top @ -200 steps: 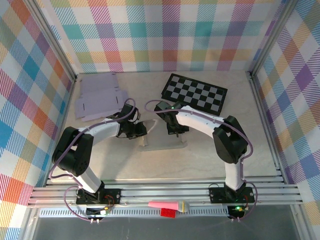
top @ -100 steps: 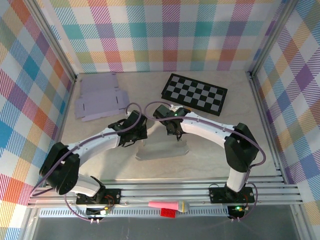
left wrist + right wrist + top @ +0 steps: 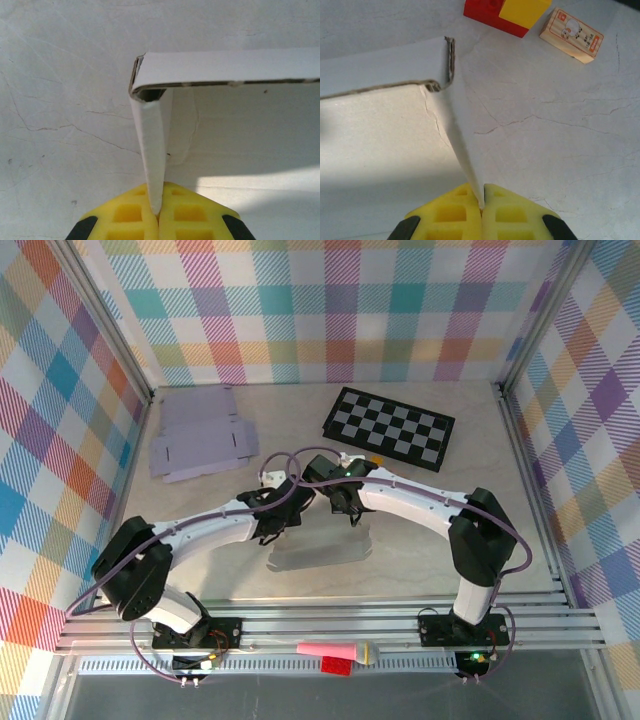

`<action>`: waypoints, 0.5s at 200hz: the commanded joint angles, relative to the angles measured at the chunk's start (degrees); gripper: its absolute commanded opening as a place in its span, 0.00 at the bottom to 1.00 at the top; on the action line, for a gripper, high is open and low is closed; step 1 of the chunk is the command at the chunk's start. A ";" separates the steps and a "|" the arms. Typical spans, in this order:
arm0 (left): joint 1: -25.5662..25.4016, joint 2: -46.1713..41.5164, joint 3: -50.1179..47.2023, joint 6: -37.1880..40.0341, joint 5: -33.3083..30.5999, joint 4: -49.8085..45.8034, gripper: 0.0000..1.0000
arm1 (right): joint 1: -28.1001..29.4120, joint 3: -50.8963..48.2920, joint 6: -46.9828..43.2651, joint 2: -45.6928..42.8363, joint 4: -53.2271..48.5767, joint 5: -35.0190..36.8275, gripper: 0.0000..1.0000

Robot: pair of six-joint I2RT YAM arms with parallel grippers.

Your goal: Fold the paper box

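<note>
White paper box (image 3: 318, 552): my left hand (image 3: 157, 211) is clamped tight on one end flap, my right hand (image 3: 482, 201) on the opposite one.

Paper box (image 3: 318, 552) centre, left gripper (image 3: 158, 216) pinching its left flap, right gripper (image 3: 482, 204) its right flap; cardboard sheets (image 3: 198, 440) behind-left, checkerboard (image 3: 390, 427) behind-right, toy brick (image 3: 495, 17) beside wooden block (image 3: 571, 34) past the box's right corner.
</note>
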 commanded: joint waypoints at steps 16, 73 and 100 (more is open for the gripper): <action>-0.45 1.95 1.25 -0.19 -1.54 -5.48 0.00 | 0.11 1.09 2.29 -0.25 -1.49 1.45 0.00; -2.52 6.18 5.71 -7.65 -6.19 -12.35 0.00 | 0.63 1.42 2.51 0.47 -1.30 0.02 0.00; -3.37 7.88 7.61 -9.38 -6.03 -12.82 0.00 | 0.64 1.05 2.16 0.57 -0.33 -0.88 0.00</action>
